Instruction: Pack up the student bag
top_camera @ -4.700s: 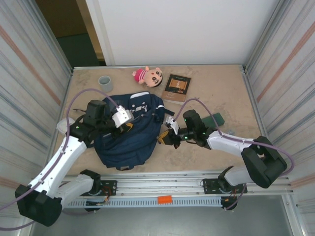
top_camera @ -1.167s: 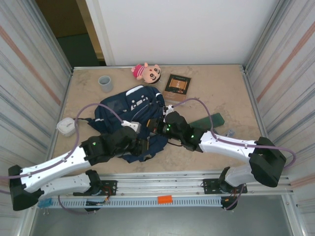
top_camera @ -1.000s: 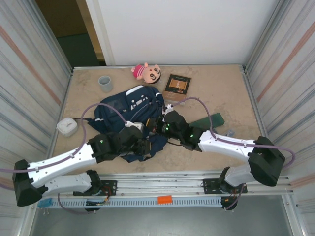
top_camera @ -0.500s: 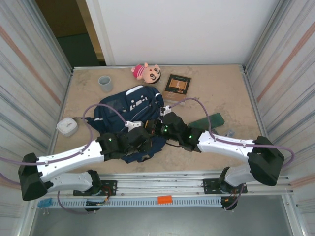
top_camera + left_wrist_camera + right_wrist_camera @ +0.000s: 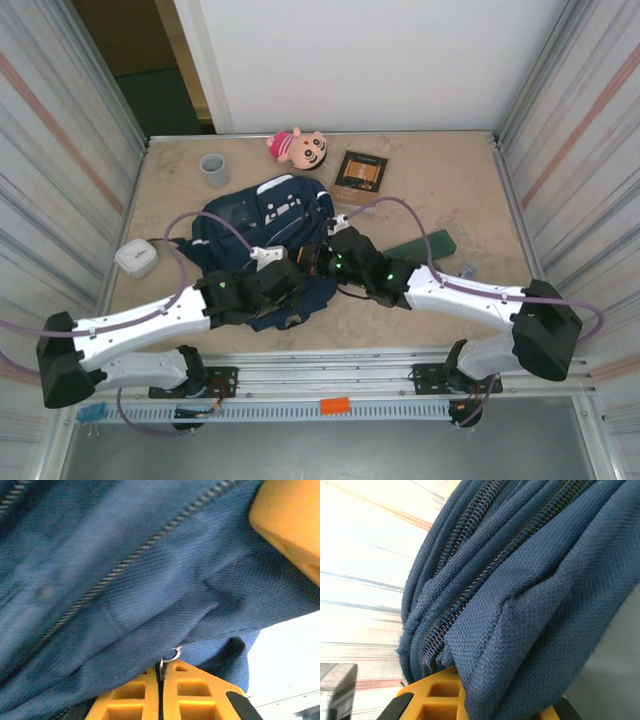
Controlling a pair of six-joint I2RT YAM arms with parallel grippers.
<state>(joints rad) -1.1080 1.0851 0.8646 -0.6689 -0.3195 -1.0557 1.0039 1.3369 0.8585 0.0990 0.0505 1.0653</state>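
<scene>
The student bag (image 5: 262,222), navy with white stripes, lies bunched at mid table, its near edge pulled up between both arms. My left gripper (image 5: 296,284) is at the bag's near right edge. In the left wrist view its yellow fingers (image 5: 195,692) are pressed together, shut on a small metal zipper pull (image 5: 168,660) under a zipper seam (image 5: 125,562). My right gripper (image 5: 314,259) meets the bag from the right, shut on a thick fold of the student bag (image 5: 535,605) beside its zipper tracks; one yellow finger (image 5: 432,696) shows beneath.
A grey cup (image 5: 214,169), a pink doll (image 5: 300,150) and a brown book (image 5: 359,174) lie behind the bag. A dark green case (image 5: 424,247) and a small object (image 5: 466,270) sit to the right. A white box (image 5: 135,258) sits to the left.
Since 4.7 s ago the bag has slid back and bunched up, and both grippers closed in on its near right edge. In the last half second almost nothing moved.
</scene>
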